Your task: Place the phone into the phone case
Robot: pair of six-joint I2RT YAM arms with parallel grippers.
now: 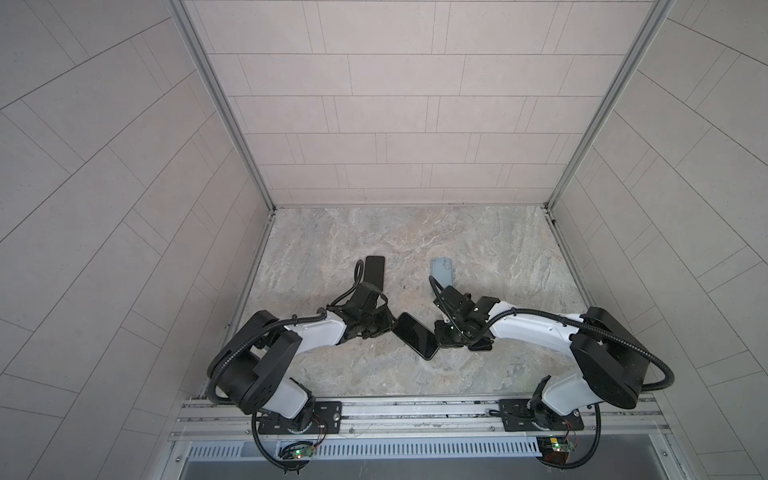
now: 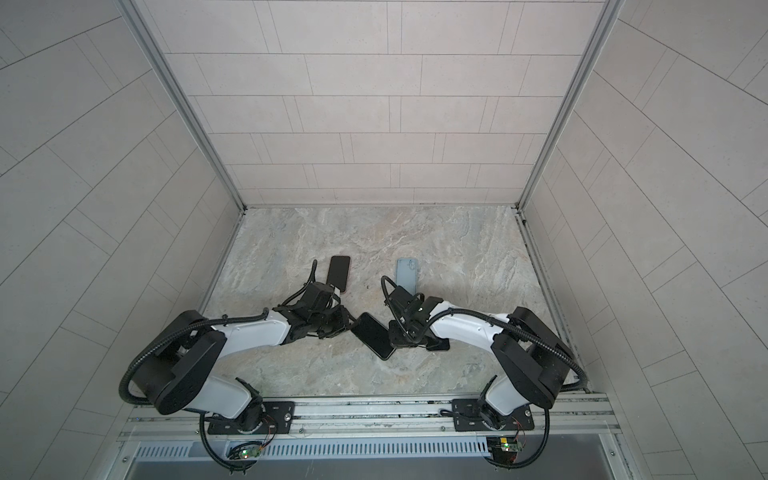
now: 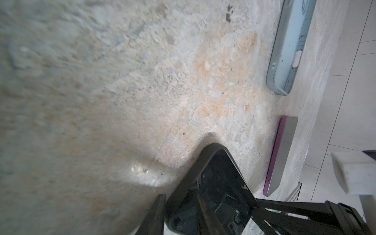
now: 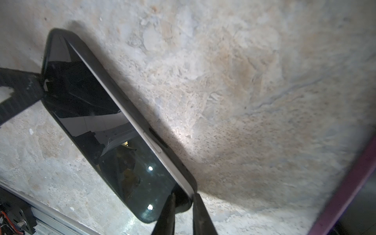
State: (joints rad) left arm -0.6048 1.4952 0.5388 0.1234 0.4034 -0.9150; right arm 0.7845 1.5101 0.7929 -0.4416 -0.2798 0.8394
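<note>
The phone (image 1: 415,341) lies slanted in the middle of the tabletop (image 1: 478,232), inside a black case (image 4: 132,105), with its silver side showing above the rim. The left claw (image 1: 390,328) pinches the edge at one end of the phone. The right claw (image 4: 184,211) pinches the corner at the other end. Farther back lies a light blue case (image 1: 441,272), and under the right arm a purple-edged phone (image 1: 374,270).

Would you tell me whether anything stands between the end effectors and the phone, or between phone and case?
Nothing visible does. The left end effector and right end effector each grip one end of the phone, which appears to sit in the black case.
</note>
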